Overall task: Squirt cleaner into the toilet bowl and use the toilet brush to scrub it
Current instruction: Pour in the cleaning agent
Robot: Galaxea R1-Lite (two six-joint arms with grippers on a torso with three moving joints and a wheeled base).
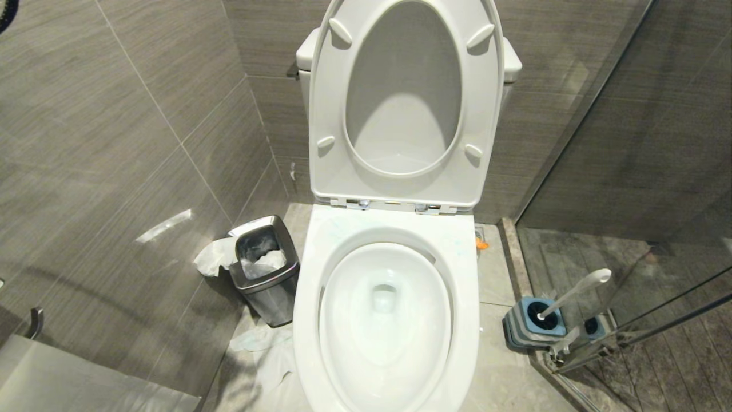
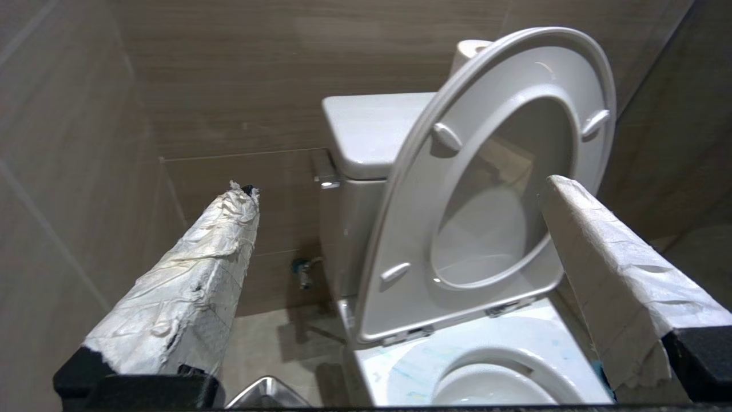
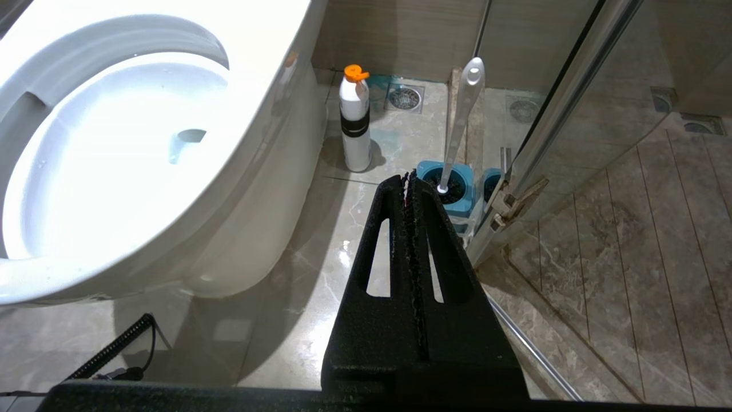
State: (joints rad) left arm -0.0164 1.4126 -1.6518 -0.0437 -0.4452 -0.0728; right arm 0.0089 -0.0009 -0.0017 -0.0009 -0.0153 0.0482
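The white toilet bowl [image 1: 311, 297] stands in the middle with its seat and lid [image 1: 486, 114] raised against the tank. Faint blue streaks mark its rim [image 2: 400, 366]. The toilet brush [image 1: 575, 292] leans in a blue-and-grey holder [image 1: 523, 329] on the floor to the right of the bowl. A white cleaner bottle with an orange cap [image 3: 355, 123] stands beside the bowl [image 3: 269, 63], behind the brush [image 3: 460, 114]. My left gripper [image 2: 398, 189] hangs open and empty, its paper-wrapped fingers [image 2: 194, 274] pointing at the raised seat. My right gripper [image 3: 407, 177] is shut on nothing, pointing toward the holder [image 3: 457, 189] from well short of it.
A small steel bin [image 1: 266, 274] with crumpled tissue sits left of the bowl, with more tissue on the floor [image 1: 263, 343]. A glass shower door [image 1: 629, 143] and its metal frame [image 3: 514, 200] close off the right side. Tiled walls stand close on the left and behind.
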